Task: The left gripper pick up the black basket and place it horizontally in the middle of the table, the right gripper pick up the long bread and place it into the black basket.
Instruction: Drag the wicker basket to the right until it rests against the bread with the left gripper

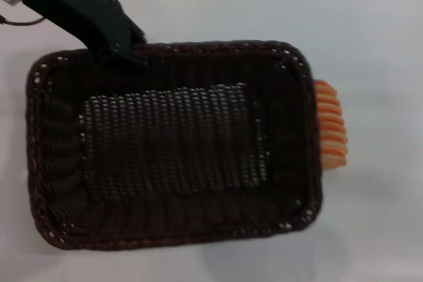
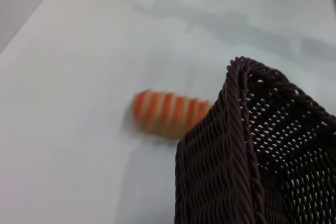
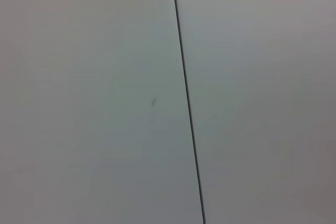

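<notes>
Left gripper (image 1: 122, 49) holds the basket (image 1: 172, 143) by its far rim, so you should set it flat on the surface (image 1: 383, 216) gently, without bumping the bread (image 1: 330, 133) beside its right end; right gripper is out of view.

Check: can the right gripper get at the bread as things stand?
Probably not cleanly. The bread lies on the table partly hidden under the basket rim, which the left gripper holds. Only its outer side is free. The right gripper is out of view.
</notes>
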Robot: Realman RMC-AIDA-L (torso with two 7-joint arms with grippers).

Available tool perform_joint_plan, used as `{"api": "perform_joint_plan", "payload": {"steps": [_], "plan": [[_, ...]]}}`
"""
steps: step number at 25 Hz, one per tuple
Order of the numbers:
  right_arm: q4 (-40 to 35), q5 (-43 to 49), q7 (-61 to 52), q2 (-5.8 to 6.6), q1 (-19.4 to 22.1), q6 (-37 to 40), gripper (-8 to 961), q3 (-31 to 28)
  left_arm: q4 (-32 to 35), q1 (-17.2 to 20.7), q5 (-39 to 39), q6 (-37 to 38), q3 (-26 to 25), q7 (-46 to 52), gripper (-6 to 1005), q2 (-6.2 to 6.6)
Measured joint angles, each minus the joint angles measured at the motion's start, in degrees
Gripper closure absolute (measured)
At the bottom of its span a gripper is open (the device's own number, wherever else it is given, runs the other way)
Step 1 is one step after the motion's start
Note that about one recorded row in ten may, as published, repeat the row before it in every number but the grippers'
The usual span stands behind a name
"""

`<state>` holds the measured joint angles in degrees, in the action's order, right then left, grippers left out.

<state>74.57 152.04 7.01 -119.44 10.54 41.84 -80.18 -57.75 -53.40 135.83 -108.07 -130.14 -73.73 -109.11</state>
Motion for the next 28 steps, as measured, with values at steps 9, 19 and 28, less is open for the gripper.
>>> {"api": "perform_joint_plan", "payload": {"steps": [9,19,28], "plan": [[0.41,0.0,-0.06,0.03,0.0,0.0,311,0.61,2.47,0.91,-1.21,1.03,0.56,-3.71,771,-3.09],[0.68,0.08,-0.05,0.09,0.01,0.0,312,1.29,2.76,2.53,-1.16,4.05,5.43,-5.72,750,-4.42],[0.76,0.22,-0.01,0.09,0.21,-0.01,311,1.28,1.92,2.7,-1.43,9.33,2.72,-6.47,531,-5.01]]}}
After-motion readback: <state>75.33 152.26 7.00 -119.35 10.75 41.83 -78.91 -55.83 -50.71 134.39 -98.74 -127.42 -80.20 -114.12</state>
